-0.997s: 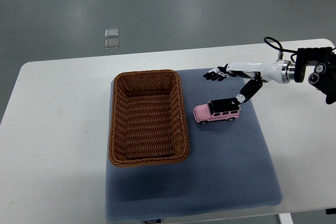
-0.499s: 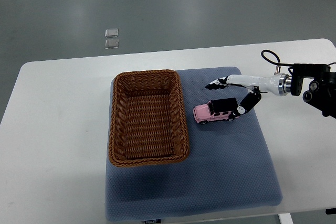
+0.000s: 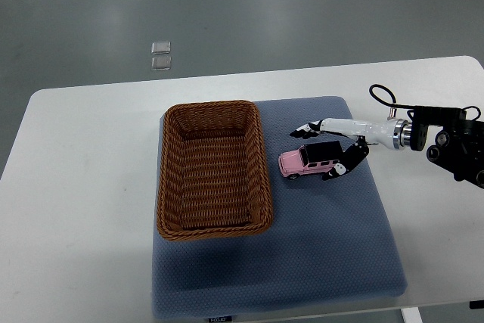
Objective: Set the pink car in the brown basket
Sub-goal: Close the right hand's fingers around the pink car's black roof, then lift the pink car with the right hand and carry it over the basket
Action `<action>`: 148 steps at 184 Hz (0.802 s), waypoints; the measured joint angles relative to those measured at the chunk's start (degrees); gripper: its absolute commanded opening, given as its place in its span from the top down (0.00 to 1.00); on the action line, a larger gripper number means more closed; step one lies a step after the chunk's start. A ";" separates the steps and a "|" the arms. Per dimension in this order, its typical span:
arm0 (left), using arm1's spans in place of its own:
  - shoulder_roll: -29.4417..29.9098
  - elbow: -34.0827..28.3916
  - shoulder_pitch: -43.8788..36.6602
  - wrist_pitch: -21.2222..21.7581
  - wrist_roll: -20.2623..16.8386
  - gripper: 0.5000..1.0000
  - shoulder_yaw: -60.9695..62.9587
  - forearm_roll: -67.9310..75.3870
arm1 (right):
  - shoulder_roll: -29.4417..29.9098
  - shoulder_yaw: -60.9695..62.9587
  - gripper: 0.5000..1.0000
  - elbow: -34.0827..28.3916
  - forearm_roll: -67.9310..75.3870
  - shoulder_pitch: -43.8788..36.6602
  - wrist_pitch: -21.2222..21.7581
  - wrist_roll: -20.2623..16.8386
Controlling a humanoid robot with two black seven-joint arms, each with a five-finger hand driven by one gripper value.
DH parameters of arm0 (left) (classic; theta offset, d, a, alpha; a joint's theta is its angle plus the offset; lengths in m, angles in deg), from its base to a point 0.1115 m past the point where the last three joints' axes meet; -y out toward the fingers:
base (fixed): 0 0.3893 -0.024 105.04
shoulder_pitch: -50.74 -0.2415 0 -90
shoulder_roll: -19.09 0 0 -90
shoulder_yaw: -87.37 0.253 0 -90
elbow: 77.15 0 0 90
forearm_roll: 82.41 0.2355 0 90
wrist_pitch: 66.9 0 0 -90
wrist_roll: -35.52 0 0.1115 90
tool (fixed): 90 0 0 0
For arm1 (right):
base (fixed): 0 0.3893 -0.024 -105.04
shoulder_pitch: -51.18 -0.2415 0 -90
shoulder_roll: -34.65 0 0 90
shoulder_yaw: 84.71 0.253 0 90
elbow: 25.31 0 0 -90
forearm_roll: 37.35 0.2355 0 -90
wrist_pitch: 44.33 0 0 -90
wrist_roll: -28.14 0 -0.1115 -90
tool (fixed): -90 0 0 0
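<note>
The pink car [image 3: 305, 163] with a black roof stands on the blue-grey mat [image 3: 318, 255], just right of the brown wicker basket [image 3: 172, 187]. The basket holds nothing. My right hand [image 3: 321, 152] comes in from the right edge and straddles the car's right half. Its fingers [image 3: 309, 129] reach over the far side and the thumb [image 3: 342, 169] is low on the near side. The hand is still spread and I cannot tell whether it touches the car. The left arm is out of view.
The mat lies on a white table [image 3: 83, 187] with rounded corners. Two small clear squares [image 3: 160, 55] lie on the grey floor beyond the table. My right forearm and its black wrist unit [image 3: 454, 141] hang over the table's right side.
My right hand has come down and toward the near side, from above and behind the car to either side of it. The car and basket have not moved.
</note>
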 measured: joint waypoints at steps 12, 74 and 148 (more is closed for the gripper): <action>0.00 0.00 0.01 0.00 0.00 0.00 0.00 0.00 | 0.07 0.00 0.37 0.01 -0.11 0.00 -0.11 -0.08; 0.00 0.00 0.01 0.00 0.00 0.00 0.00 0.00 | 0.12 -2.30 0.71 0.49 -0.91 0.18 -2.92 -0.15; 0.00 0.00 0.01 0.00 0.02 0.00 0.00 0.00 | -0.44 -1.51 1.00 0.55 0.07 -1.13 -3.00 0.31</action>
